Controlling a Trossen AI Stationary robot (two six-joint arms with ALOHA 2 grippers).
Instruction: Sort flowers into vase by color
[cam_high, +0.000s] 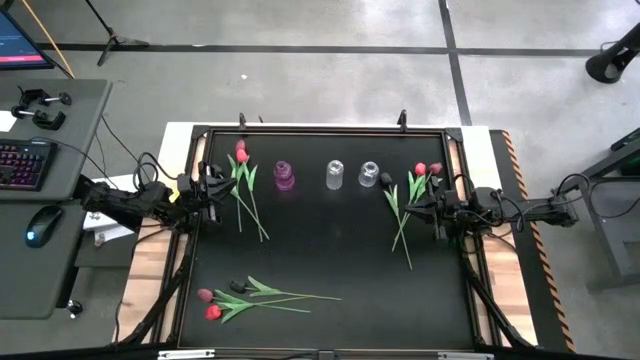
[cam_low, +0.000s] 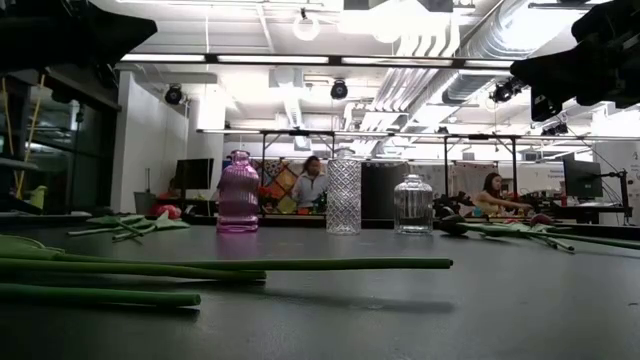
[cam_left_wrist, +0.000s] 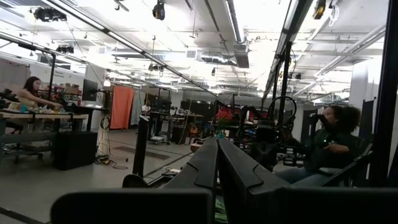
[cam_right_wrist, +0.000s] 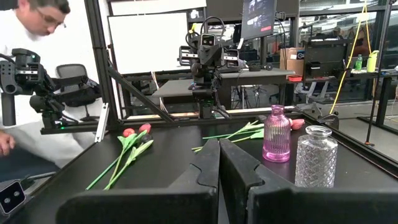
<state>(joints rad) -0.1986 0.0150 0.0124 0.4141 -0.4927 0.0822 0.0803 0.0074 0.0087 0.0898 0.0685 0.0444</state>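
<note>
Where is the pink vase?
In the high view, the pink vase stands near the table's far edge, leftmost of three, beside a clear vase, with flowers lying to its left.

Three vases (cam_high: 339, 175) stood in a row at the table's (cam_high: 330, 250) back; flowers (cam_high: 245, 185) lay left, right, front-left.

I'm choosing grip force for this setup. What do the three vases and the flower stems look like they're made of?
The pink ribbed bottle vase looks like tinted glass: it is translucent and glossy. The tall clear vase with a diamond-cut pattern and the squat clear jar vase look like pressed glass or clear plastic, see-through with faceted glints. The long green flower stems appear to be smooth matte plastic, uniformly coloured.
</note>
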